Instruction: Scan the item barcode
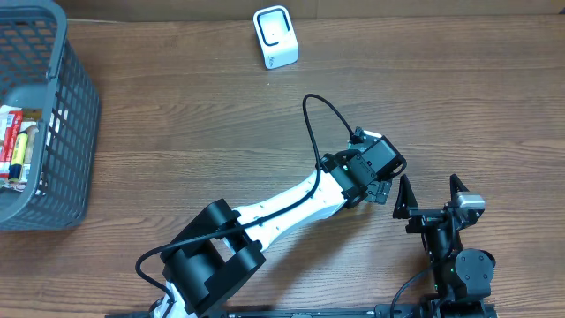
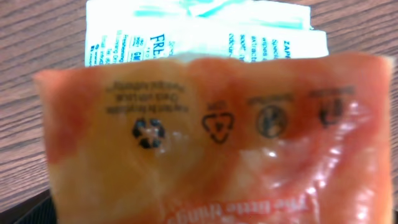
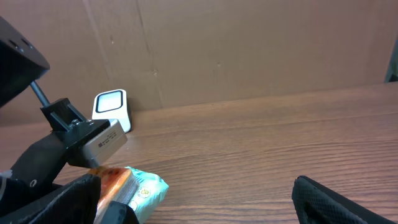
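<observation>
Left pincer [image 1: 381,191] is hovering on the orange snack packet [image 2: 211,124], whether clamped I cannot tell; I'm planning on carrying its barcode to the white scanner [image 1: 275,37].

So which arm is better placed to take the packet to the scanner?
Left, probably. The left hand is right over the packet, which fills its wrist view, and it is nearer the scanner. The open right hand stands off to the side.

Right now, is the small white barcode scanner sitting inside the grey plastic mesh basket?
No, the white scanner stands on the wooden table, well apart from the grey mesh basket.
</observation>
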### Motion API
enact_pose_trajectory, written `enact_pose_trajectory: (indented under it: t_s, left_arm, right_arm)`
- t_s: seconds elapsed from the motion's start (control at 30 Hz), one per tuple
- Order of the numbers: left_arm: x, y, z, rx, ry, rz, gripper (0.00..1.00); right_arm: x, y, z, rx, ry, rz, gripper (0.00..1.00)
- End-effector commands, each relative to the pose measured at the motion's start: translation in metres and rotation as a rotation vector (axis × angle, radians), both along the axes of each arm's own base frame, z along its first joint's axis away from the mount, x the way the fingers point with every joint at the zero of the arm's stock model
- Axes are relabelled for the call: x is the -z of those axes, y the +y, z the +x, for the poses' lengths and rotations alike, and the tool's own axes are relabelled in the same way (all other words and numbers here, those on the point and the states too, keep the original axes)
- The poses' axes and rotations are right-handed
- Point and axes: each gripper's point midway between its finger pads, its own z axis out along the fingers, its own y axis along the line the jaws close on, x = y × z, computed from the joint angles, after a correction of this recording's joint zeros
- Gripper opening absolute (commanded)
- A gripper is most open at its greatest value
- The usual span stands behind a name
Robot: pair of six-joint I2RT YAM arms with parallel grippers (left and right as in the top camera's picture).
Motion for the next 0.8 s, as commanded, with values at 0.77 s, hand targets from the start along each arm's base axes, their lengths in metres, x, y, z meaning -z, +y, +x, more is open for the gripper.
enact_pose_trajectory:
  t_s: [0.77]
  left_arm:
    - [-0.078, 0.017, 0.008, 0.053, 0.019, 0.053, 0.8]
  right_arm:
    - [0.002, -0.001, 0.0, 0.005, -0.005, -0.003, 1.0]
